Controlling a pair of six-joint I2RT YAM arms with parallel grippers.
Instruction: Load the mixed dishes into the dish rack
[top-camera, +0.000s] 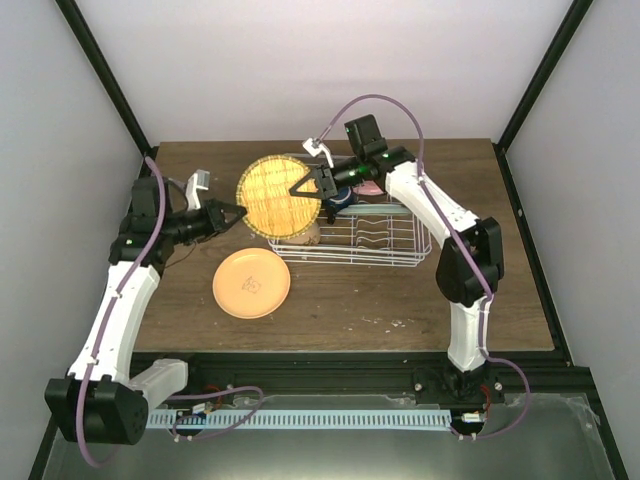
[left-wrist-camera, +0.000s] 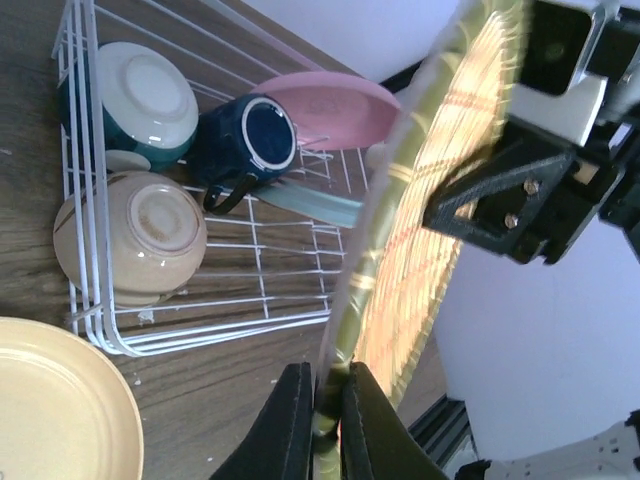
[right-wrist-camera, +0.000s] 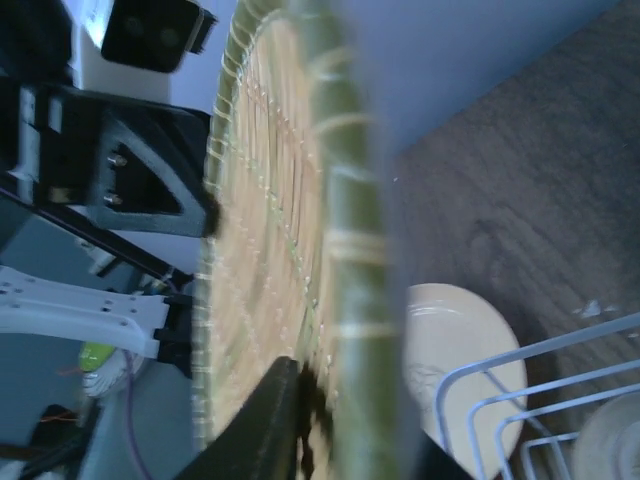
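White wire dish rack (top-camera: 400, 250) sits right of centre in the overhead view. Its upright prongs stand free toward its right half.

Tan-yellow woven plate (top-camera: 270, 195) is held face up in the air above the rack's left end, gripped from both sides. Finding: risk lies in the shared hold. If either arm moves while both are clamped, the plate could twist, slip or be strained. If one lets go before the other holds firmly, the plate could drop onto the dishes beneath. A tilted descent could also catch the rim on the wires.

Left gripper (left-wrist-camera: 325, 378) pinches the plate's left rim between its fingertips. Right gripper (top-camera: 303, 186) straddles the opposite rim with one finger flat on the woven face. The other finger is mostly hidden behind, but it appears clamped.

Peach plate (top-camera: 251, 282) lies flat on the table at lower left of the rack, untouched.

Round pink plate (left-wrist-camera: 335, 105) leans inside the rack. Cream bowl (left-wrist-camera: 130, 235) and white-and-blue bowl (left-wrist-camera: 135, 95) rest at the rack's left end, bases outward. Small dark blue mug (left-wrist-camera: 245, 140) lies on its side beside them.
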